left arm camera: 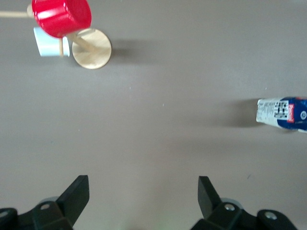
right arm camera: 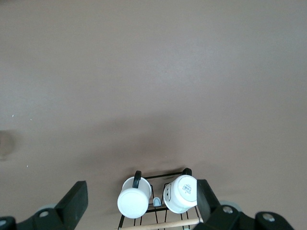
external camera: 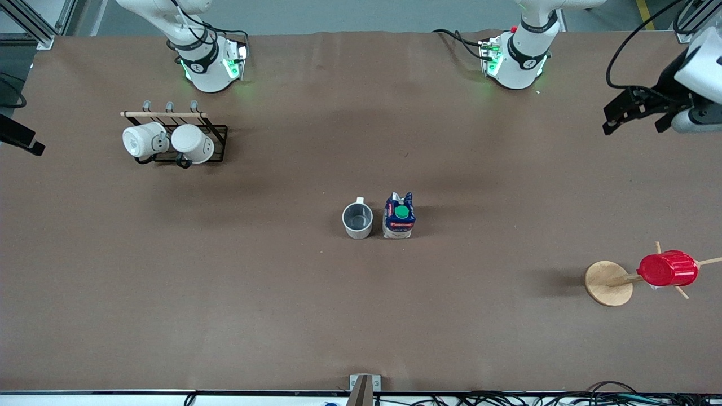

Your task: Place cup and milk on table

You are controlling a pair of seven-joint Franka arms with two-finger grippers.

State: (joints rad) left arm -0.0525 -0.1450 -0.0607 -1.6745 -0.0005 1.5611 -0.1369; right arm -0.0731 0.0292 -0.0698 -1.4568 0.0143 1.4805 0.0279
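Note:
The cup (external camera: 357, 220), a pale grey mug with a dark inside and a small handle, stands upright on the brown table (external camera: 225, 293) near its middle. The milk (external camera: 399, 215), a blue and white carton with a green cap, stands right beside it toward the left arm's end. It also shows at the edge of the left wrist view (left arm camera: 283, 114). My left gripper (external camera: 626, 115) is open and empty, over the left arm's end of the table (left arm camera: 143, 191). My right gripper (external camera: 20, 138) is open and empty at the right arm's end (right arm camera: 140, 197). Both are far from the cup and milk.
A black wire rack (external camera: 217, 132) with two white mugs (external camera: 144, 140) (external camera: 193, 144) stands near the right arm's base. A red ribbed cup (external camera: 668, 268) hangs on a wooden peg stand with a round disc base (external camera: 606, 282) at the left arm's end.

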